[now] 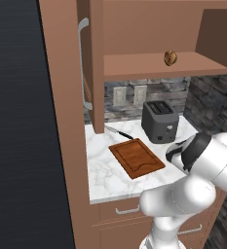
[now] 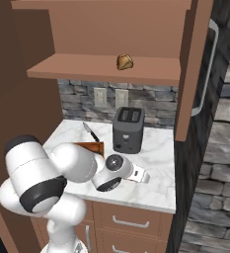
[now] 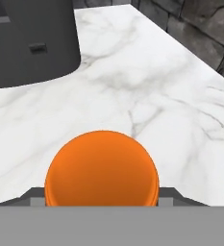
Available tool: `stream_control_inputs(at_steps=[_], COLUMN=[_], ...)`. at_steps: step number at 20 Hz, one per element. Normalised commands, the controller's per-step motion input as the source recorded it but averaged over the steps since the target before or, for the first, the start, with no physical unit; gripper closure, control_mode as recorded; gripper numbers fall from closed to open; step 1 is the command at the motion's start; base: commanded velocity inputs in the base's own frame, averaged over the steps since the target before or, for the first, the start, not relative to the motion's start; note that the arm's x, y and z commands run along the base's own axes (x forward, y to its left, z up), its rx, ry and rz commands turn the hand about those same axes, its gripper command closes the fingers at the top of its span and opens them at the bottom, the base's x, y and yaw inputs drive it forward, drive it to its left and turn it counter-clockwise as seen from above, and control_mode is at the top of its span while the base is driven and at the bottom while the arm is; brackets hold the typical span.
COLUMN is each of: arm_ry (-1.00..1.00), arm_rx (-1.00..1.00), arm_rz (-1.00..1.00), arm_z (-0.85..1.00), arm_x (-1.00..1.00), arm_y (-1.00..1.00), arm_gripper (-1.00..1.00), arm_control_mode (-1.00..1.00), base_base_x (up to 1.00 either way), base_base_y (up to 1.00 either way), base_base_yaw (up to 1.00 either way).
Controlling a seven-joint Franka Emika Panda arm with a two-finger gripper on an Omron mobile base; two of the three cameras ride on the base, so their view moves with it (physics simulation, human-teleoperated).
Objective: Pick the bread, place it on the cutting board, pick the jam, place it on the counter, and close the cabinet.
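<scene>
1. Between the end effector [image 3: 102, 198] fingertips [image 3: 32, 194], in the hand view, sits the jam [image 3: 102, 168], an orange jar; the tips press against its two sides, so it is pinched.
2. Jam is over the white marble surface [image 3: 180, 96], just to one side of the dark toaster [image 3: 31, 43]; cannot tell if its base touches the marble.
3. Bread [image 1: 170, 58] lies on the cabinet shelf [image 1: 134, 67], well above the surface [image 1: 103, 172].
4. Cutting board [image 1: 136, 158] lies flat on the marble, bare, just beside the toaster [image 1: 160, 121].
5. Knife [image 1: 119, 131] lies near the board's back corner.
6. Cabinet door [image 1: 96, 58] stands swung out, its bar handle [image 1: 82, 63] facing the camera.
7. Right base view: bread [image 2: 125, 62] on the shelf, toaster [image 2: 128, 129] below it, cutting board [image 2: 89, 146] partly hidden by the arm, second door [image 2: 193, 64] also out.
</scene>
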Motion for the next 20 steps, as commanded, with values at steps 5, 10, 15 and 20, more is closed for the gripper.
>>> stream_control_inputs(at_steps=[5, 10, 15, 20], arm_ry=[0.00, 0.00, 0.00, 0.00], arm_rx=[0.00, 0.00, 0.00, 0.00], arm_rz=[0.00, 0.00, 0.00, 0.00], arm_z=[-0.15, 0.00, 0.00, 0.00], arm_x=[0.01, -0.01, 0.00, 0.00], arm_y=[0.00, 0.00, 0.00, 0.00], arm_gripper=[1.00, 1.00, -1.00, -1.00], arm_control_mode=[-1.00, -1.00, -1.00, -1.00], base_base_x=[0.00, 0.00, 0.00, 0.00], base_base_y=[0.00, 0.00, 0.00, 0.00], base_base_yaw=[0.00, 0.00, 0.00, 0.00])
